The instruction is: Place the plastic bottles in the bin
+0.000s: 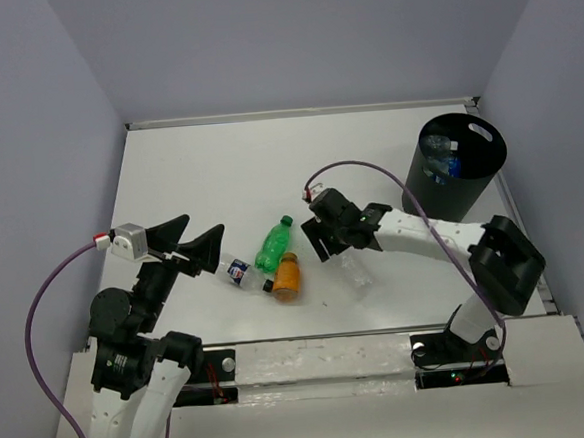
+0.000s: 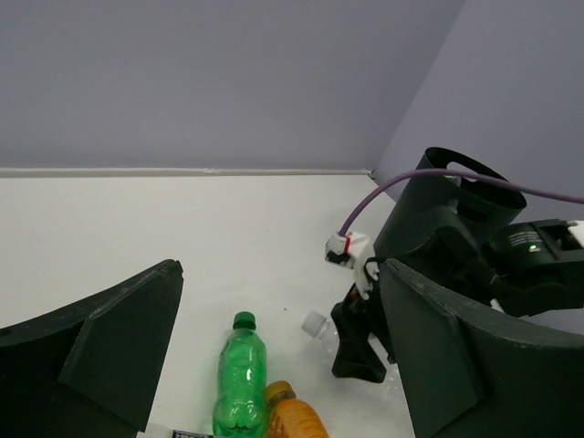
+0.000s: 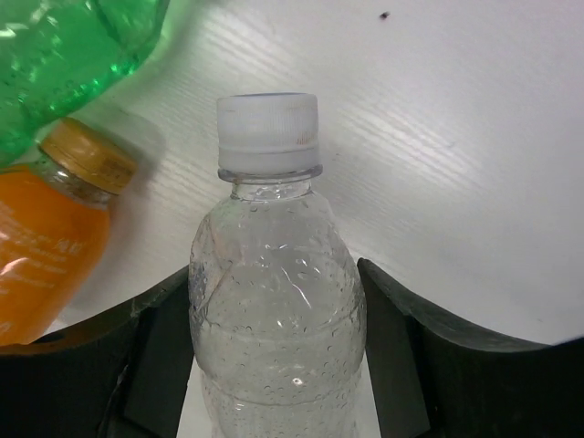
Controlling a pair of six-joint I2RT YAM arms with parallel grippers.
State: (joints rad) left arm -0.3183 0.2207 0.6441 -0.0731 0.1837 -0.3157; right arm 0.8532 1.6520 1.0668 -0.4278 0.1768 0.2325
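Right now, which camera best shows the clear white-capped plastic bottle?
The right wrist view: the clear plastic bottle fills the frame. Top external shows it small and partly hidden; left wrist shows mainly its cap.

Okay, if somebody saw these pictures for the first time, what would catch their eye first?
Probably the clear bottle, which fills the right wrist view with the right gripper tight against both its sides, near the middle of the table. Next come the bright green bottle and orange bottle lying together just left of it, and the tall black bin at the back right corner.
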